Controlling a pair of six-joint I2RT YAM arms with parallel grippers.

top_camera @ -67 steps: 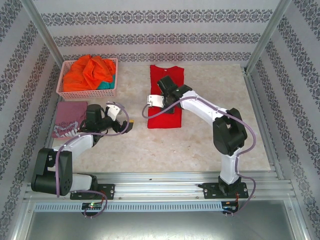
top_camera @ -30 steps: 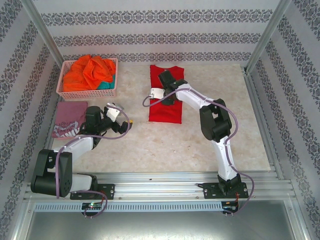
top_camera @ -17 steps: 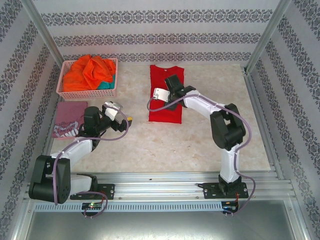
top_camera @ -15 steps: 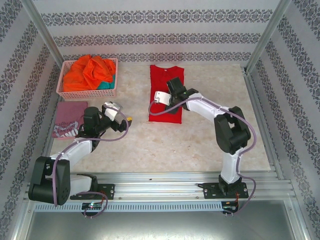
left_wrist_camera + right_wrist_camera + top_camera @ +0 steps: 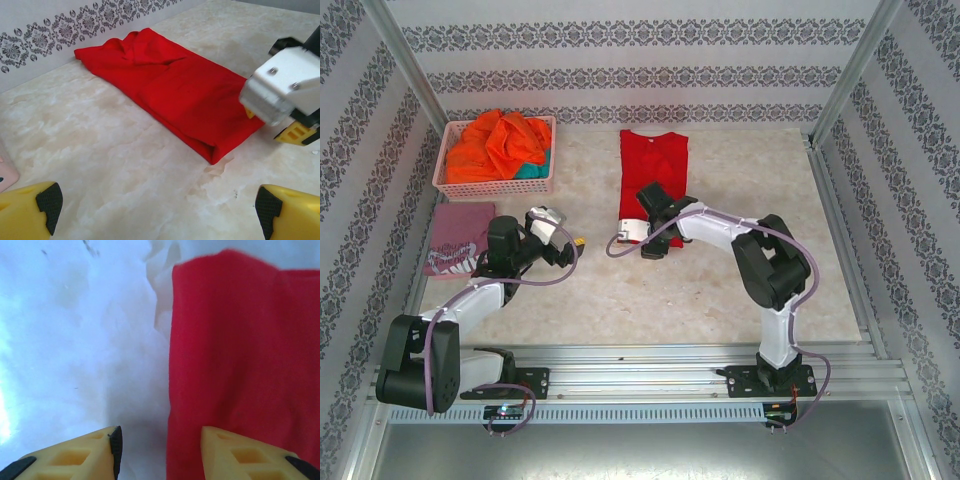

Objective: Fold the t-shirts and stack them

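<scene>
A plain bright red t-shirt lies flat on a pale marbled bench, folded into a long narrow strip. It sits well to the right of a pink lattice basket, its far end level with the basket and its near end reaching closer to the arm bases than the basket does. In the left wrist view the red t-shirt shows soft creases at the far end and a doubled edge at the near corner.

A dusty maroon t-shirt with white print lies folded just in front of the basket, on its near side. Orange t-shirts are heaped inside the basket, with a teal t-shirt showing at its near right corner.

The right gripper is low over the near end of the red strip, right of the basket and nearer than it. In its wrist view the fingers are apart with nothing clamped: one over bare bench, the other over red t-shirt, whose side edge runs up between them.

The left gripper hangs between the maroon shirt and the red strip, nearer than the basket. Its yellow fingers are spread wide, holding nothing
</scene>
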